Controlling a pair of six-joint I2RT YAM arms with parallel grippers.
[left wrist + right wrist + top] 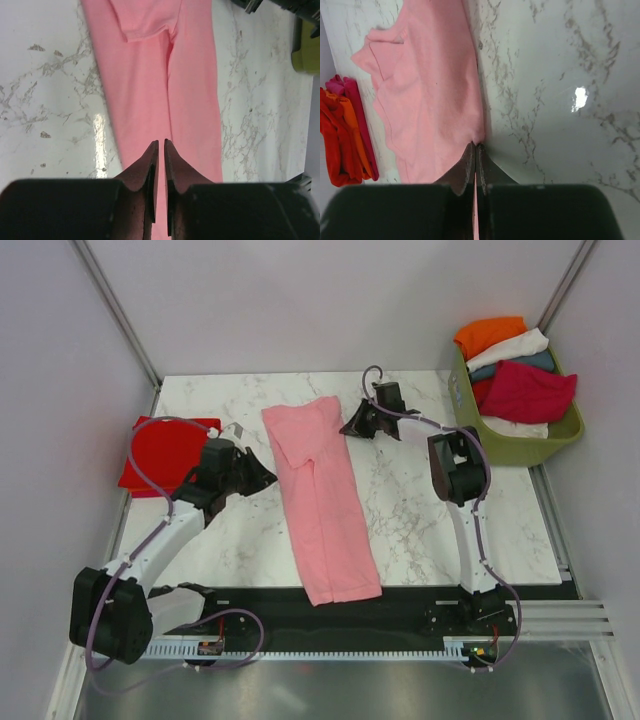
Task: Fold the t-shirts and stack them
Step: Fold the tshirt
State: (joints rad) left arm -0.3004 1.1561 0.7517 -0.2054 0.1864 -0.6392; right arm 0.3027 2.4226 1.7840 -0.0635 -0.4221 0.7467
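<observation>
A pale pink t-shirt (322, 510) lies folded into a long narrow strip down the middle of the marble table (420, 500). My right gripper (350, 426) is at its far right edge, shut on the hem. In the right wrist view the pink cloth (430, 100) puckers at the gripper (476, 144), with a pink sliver between the jaws. My left gripper (268, 478) sits by the strip's left side. In the left wrist view it (161, 141) hovers over flat pink cloth (150, 75), jaws nearly together, nothing visibly pinched. A folded red t-shirt (160, 452) lies at the far left.
An olive-green basket (520, 445) stands at the back right corner, holding orange (490, 335), white (510, 348) and crimson (525, 390) shirts. The left pile (340, 140) shows red, orange and magenta layers in the right wrist view. Pale walls enclose the table on three sides.
</observation>
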